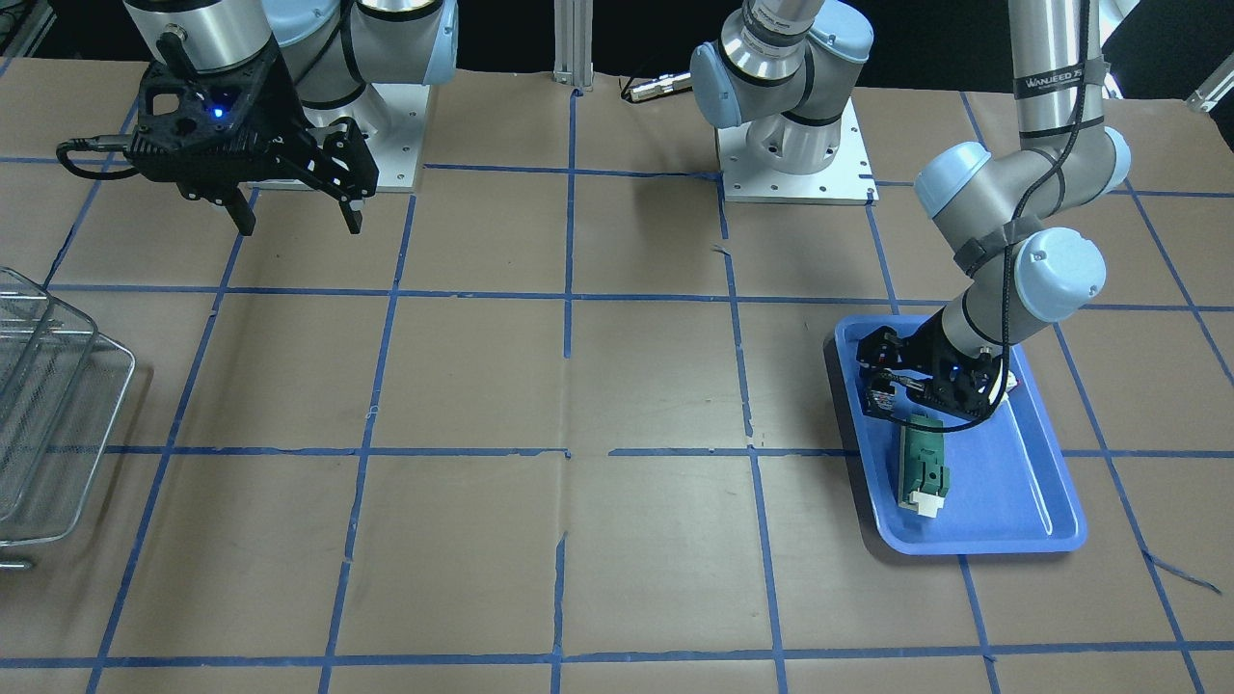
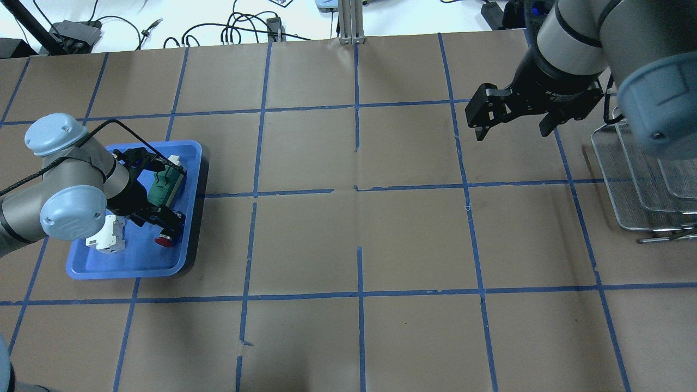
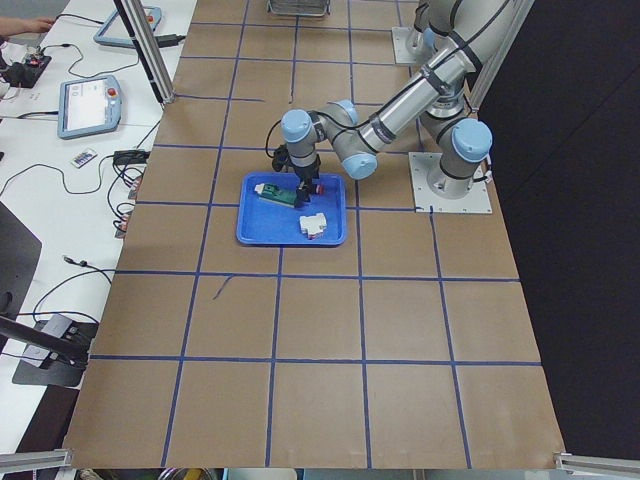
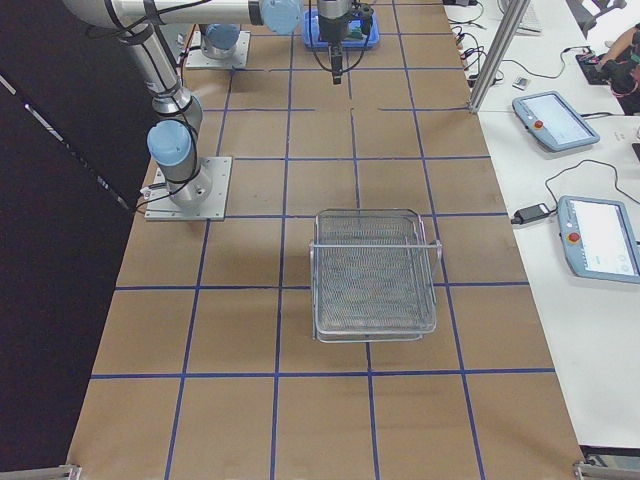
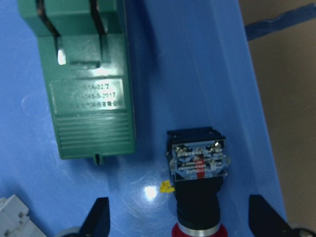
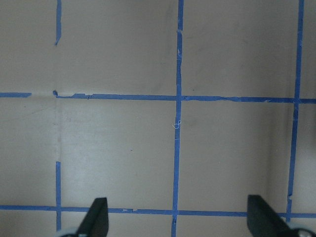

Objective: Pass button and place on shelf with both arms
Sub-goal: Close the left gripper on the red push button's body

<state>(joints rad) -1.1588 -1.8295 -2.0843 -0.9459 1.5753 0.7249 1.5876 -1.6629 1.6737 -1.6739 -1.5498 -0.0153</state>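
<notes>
Button: the button (image 5: 197,192) lies on its side on the floor of the blue tray (image 5: 197,64), just beside the green module (image 5: 91,89), with its contact block pointing toward the top of the wrist picture and its red cap toward the picture's lower edge

Left gripper: the left gripper (image 5: 180,217) is spread wide and grips nothing; one finger stands on each side of the button, both apart from it

Why so: this straddle looks like a line-up for pinching the dark body, the narrowest part between cap and block

Right gripper: the right gripper (image 2: 512,130) is likewise spread and empty, hanging over bare table (image 2: 359,234) near the shelf (image 2: 637,179)

Why there: the shelf stands at the robot's right end, well apart from the tray, so this arm is probably waiting to receive the button

Hidden: in the front-facing view the left wrist covers part of the button; from overhead only the red cap peeks out beneath the gripper

Cut off: the wrist picture crops the cap's lower part and most of each finger, so how high the tips sit above the tray floor cannot be told; the shelf runs off the frame edge overhead

Unclear: a small yellow speck beside the button cannot be identified; the white breaker (image 2: 106,239) shows only as a corner in the wrist view
</notes>
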